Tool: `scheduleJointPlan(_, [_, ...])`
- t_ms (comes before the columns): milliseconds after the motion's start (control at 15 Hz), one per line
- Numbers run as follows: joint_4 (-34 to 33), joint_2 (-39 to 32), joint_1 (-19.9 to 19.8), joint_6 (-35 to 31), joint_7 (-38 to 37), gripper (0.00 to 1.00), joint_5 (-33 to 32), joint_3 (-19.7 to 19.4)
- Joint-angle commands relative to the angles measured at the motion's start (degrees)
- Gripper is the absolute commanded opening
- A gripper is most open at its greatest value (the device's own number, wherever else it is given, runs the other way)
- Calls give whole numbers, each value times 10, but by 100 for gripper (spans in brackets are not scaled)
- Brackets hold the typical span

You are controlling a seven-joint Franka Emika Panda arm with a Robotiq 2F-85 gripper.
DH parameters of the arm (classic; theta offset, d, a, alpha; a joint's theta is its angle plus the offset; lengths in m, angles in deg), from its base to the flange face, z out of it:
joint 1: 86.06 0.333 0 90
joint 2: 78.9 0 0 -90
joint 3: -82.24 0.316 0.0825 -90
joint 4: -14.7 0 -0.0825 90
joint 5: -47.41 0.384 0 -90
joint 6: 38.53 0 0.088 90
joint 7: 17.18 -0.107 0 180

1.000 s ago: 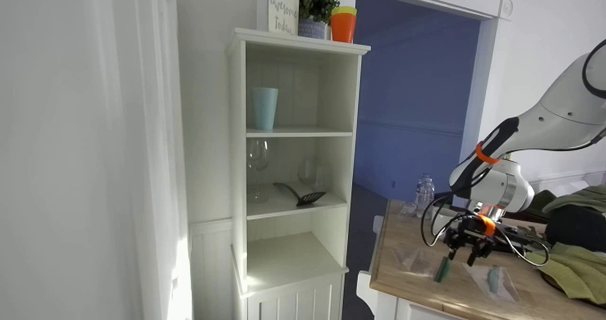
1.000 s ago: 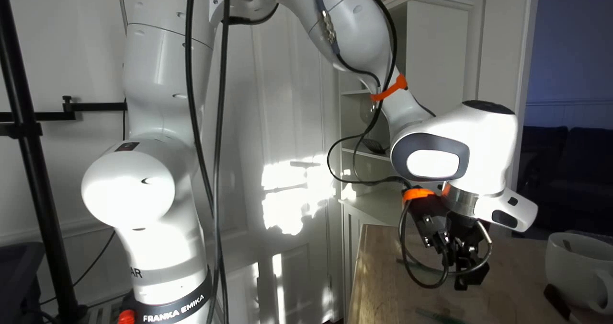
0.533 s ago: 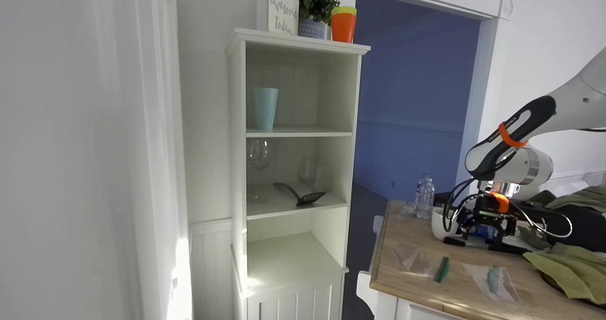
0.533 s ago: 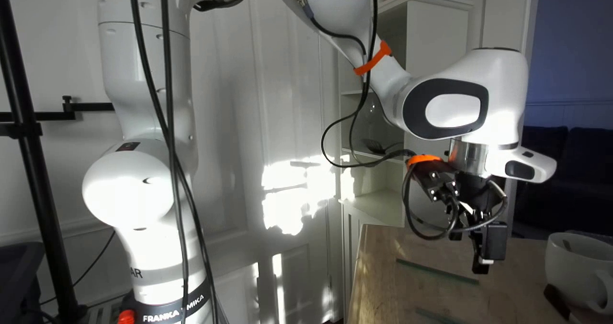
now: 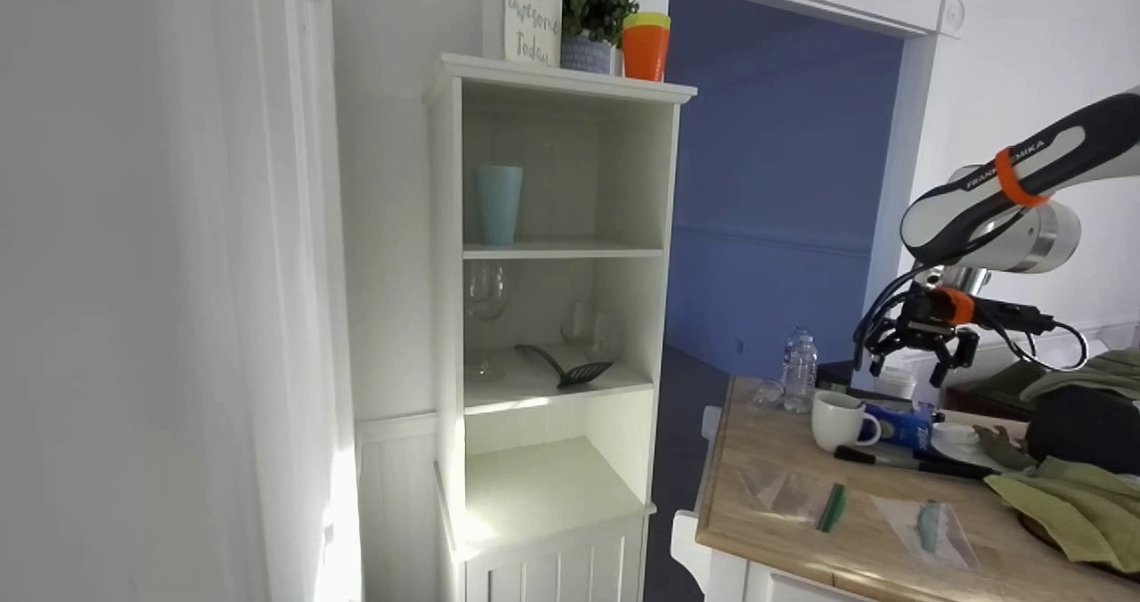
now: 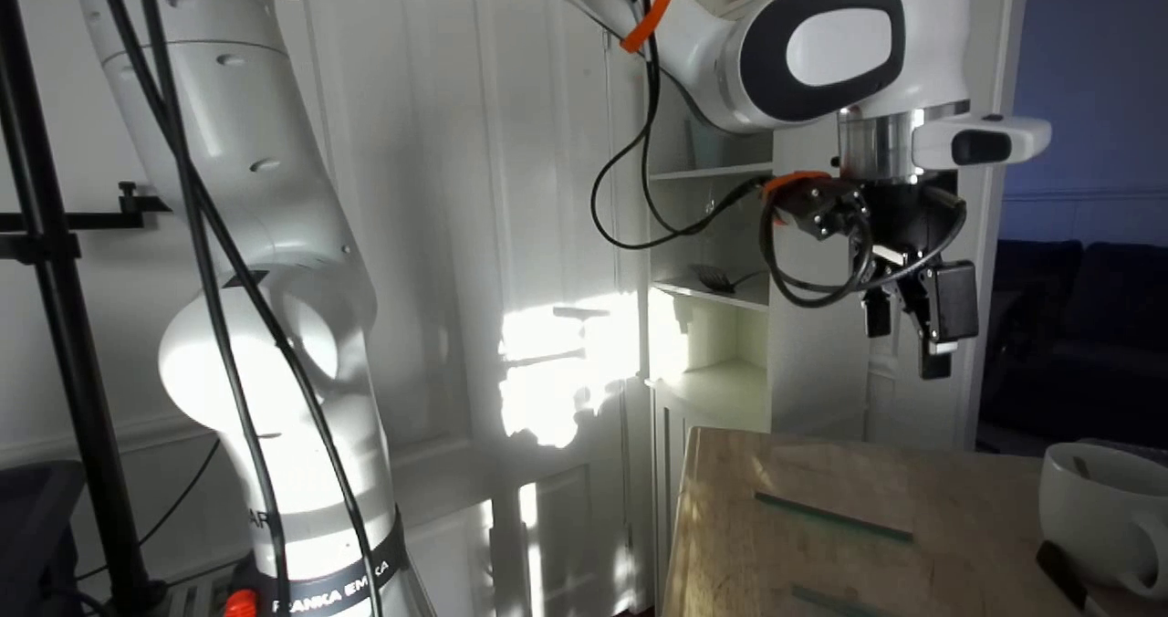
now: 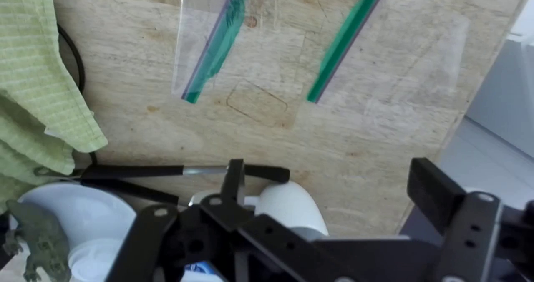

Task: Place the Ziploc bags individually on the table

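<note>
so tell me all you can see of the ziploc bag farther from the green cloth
The Ziploc bag is clear, plastic by its look, with a green strip edged in purple along one side. It lies spread on the wooden table, the rest of it reaching from the strip toward the table's edge. It looks empty; whether the strip is sealed I cannot tell. The wrist view crops one end. Only the table is seen touching it; the open gripper hangs clear.

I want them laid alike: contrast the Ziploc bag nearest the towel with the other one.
The towel-side bag shows clear plastic on both sides of its seal; the other bag, on only one. The towel-side bag's seal looks paler, the other bag's deeper green. Both lie on the table.
</note>
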Motion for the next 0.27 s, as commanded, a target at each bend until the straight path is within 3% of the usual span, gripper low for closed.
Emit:
scheduleJointPlan(0, [-3,13,1,1,17,100,17,-2])
scheduleJointPlan(200, [-4,36,3,2,53,100,48,-8])
